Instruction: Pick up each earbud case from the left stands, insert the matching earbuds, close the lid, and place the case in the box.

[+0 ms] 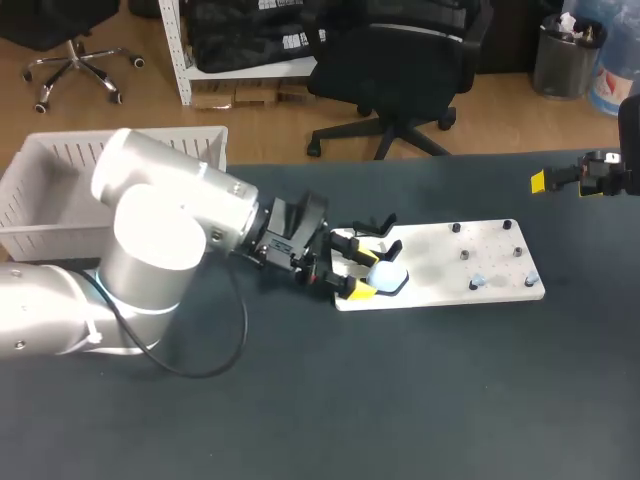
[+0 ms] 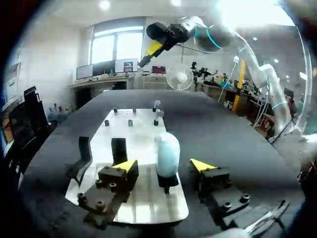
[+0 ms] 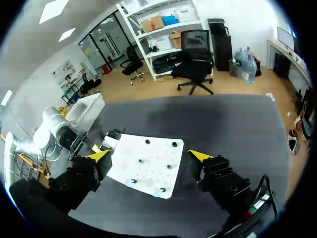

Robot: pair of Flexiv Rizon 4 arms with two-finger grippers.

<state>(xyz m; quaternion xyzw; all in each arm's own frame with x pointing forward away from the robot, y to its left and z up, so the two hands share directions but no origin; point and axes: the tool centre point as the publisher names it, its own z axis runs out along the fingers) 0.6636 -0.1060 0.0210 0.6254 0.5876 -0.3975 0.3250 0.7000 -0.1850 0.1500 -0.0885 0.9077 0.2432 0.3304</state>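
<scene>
- A white slatted plastic box [image 1: 60,190] stands at the far left corner of the dark table [image 1: 400,400], well apart from everything else.
- The silver left arm [image 1: 150,240] comes in from the left and lies low over the table, its wrist pointing right toward the board.
- The left gripper [image 1: 357,267] sits over the left end of the board with its 2 yellow-tipped fingers [image 2: 126,165] spread apart. Its jaws are open, 1 finger on each side of the case.
- The pale blue egg-shaped earbud case [image 2: 167,153] stands upright on a black stand at the left end of the board, between the left gripper's fingers. The left wrist view shows a gap on both sides, so neither finger touches it.
- 2 more black stands [image 2: 119,148] rise just beside it on the far side, with nothing on them.
- The flat white rectangular board [image 1: 440,270] lies near the table's middle, its long side running left to right.
- Small black pegs [image 1: 464,256] dot the right half of the board.
- 2 small pale blue earbuds [image 1: 480,283] sit apart along the board's near right edge.
- The right gripper [image 3: 149,154] hangs high at the far right, well apart from the board, with its jaws wide apart and nothing between them.
</scene>
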